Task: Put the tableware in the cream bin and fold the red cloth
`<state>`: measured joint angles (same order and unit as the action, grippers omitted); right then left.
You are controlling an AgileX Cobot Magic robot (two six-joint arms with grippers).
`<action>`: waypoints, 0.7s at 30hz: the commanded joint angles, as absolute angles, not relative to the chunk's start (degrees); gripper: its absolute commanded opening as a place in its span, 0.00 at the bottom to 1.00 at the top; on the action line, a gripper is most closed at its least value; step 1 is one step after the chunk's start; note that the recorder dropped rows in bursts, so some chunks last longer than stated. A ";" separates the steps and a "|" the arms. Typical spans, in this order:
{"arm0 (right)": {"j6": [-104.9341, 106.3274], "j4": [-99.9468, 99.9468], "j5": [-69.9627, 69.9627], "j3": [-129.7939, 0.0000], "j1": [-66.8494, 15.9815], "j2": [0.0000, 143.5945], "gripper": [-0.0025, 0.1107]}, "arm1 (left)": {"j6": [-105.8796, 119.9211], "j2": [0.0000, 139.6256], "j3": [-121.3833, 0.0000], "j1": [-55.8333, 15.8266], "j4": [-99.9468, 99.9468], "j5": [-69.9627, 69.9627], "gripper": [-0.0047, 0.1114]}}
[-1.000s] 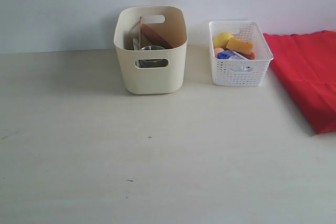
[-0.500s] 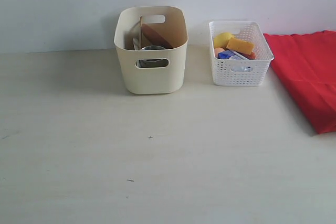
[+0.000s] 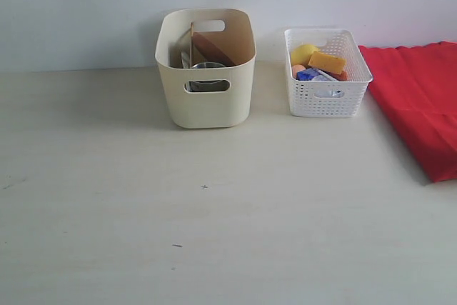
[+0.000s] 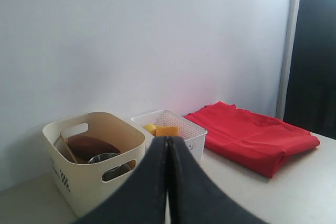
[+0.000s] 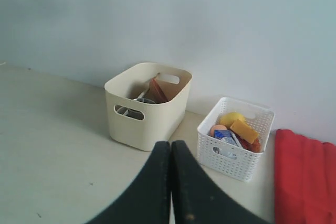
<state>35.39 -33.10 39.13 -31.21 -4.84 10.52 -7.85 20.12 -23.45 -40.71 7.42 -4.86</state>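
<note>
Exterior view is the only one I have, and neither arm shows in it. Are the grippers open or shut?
Observer: The left gripper is shut and empty, with its jaws pressed together in its wrist view.
Operator: And the right one?
Observer: The right gripper is shut too, holding nothing.
Operator: My view cuts off the red cloth. Is it folded?
Observer: The left wrist view shows the whole red cloth. It lies folded in layers next to the white basket.
</note>
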 commanded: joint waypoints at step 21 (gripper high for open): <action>35.66 -33.13 40.32 -31.08 -4.97 10.04 0.02 | -14.42 4.48 -2.97 -12.26 5.65 -4.22 0.04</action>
